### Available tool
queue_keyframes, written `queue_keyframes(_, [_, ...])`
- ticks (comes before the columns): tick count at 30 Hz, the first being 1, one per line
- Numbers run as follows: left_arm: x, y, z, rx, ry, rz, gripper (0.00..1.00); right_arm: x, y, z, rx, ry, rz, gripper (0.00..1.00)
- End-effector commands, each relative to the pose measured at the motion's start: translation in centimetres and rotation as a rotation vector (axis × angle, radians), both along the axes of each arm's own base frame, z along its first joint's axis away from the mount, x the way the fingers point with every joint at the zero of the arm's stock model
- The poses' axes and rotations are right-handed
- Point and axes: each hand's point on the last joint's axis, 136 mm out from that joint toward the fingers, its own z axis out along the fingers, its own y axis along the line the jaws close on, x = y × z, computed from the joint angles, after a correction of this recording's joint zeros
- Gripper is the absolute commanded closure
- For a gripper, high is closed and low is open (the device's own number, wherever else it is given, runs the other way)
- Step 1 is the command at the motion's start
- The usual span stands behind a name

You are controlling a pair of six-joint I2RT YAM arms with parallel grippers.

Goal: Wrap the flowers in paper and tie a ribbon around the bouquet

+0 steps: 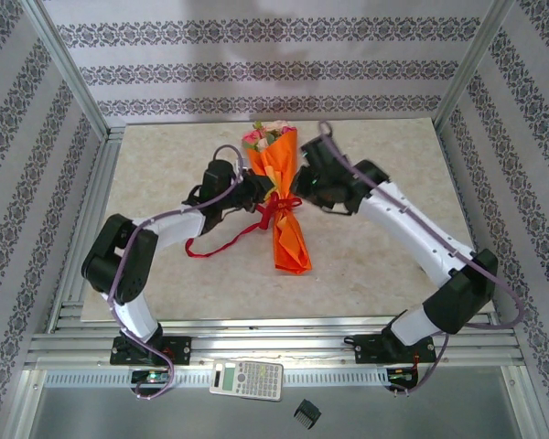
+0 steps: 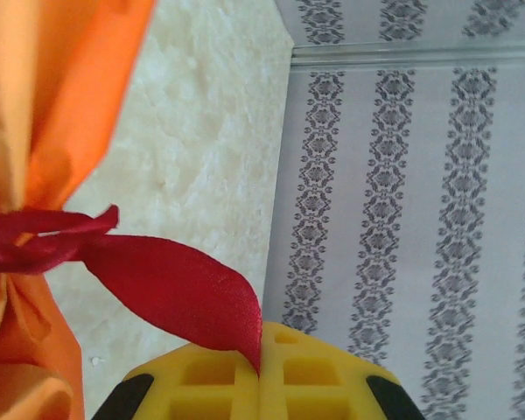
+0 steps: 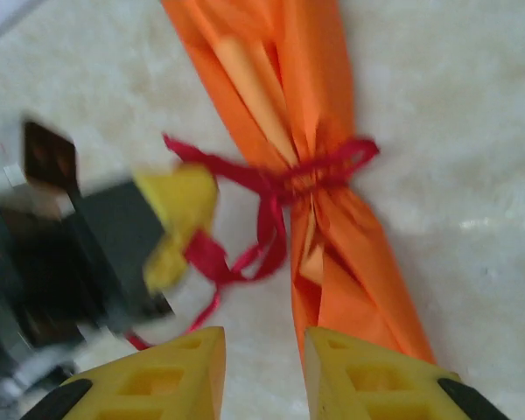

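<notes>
The bouquet (image 1: 284, 197) lies lengthwise in the middle of the table. Its orange paper (image 1: 291, 240) is pinched at the waist, and pink and cream flowers (image 1: 262, 137) show at the far end. The dark red ribbon (image 1: 276, 208) is wound round the waist, and a tail (image 1: 221, 245) trails to the left. My left gripper (image 2: 261, 357) is shut on a ribbon end (image 2: 179, 282) beside the paper (image 2: 57, 105); in the top view it (image 1: 260, 196) sits just left of the waist. My right gripper (image 3: 264, 367) is open above the mat, with nothing between its fingers, close to the knot (image 3: 308, 179) and the paper (image 3: 354, 249).
A pale mat (image 1: 165, 165) covers the table inside patterned walls (image 1: 256, 73). An aluminium rail (image 1: 274, 347) runs along the near edge. A calculator (image 1: 247, 378) and a small black object (image 1: 306, 413) lie in front of it.
</notes>
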Motion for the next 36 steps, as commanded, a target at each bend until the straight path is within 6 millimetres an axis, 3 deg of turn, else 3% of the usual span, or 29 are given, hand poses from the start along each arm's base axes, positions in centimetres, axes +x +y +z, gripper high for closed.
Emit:
queue_keyframes(1, [-1.0, 0.5, -1.7, -0.064, 0.211, -0.069, 1.0, -1.2, 2.6, -2.7, -0.043, -0.004, -0.063, 0.69])
queue_keyframes(4, [0.6, 2.9, -1.5, -0.085, 0.221, -0.025, 1.0, -2.5, 6.9, -5.4, -0.057, 0.019, 0.007, 0.66])
queue_keyframes(9, [3.0, 4.5, -1.0, -0.137, 0.23, 0.003, 1.0, -3.1, 10.8, -8.8, -0.087, 0.084, -0.011, 0.59])
queue_keyframes(14, [4.7, 5.3, -1.7, -0.2, 0.252, 0.03, 1.0, -2.0, 13.0, -12.0, -0.118, 0.095, -0.114, 0.51])
queue_keyframes(23, [7.1, 6.2, -2.5, -0.242, 0.262, 0.065, 1.0, 2.0, 15.1, -17.3, -0.146, 0.076, -0.213, 0.5])
queue_keyframes(27, [7.5, 6.4, -2.9, -0.248, 0.272, 0.083, 1.0, 3.2, 15.3, -19.0, -0.169, 0.073, -0.22, 0.57])
queue_keyframes(33, [7.9, 6.4, -3.1, -0.248, 0.278, 0.089, 1.0, 4.4, 15.5, -21.7, -0.172, 0.106, -0.212, 0.73])
queue_keyframes(36, [8.0, 6.5, -3.1, -0.249, 0.279, 0.094, 1.0, 4.7, 16.2, -22.0, -0.161, 0.114, -0.17, 0.98])
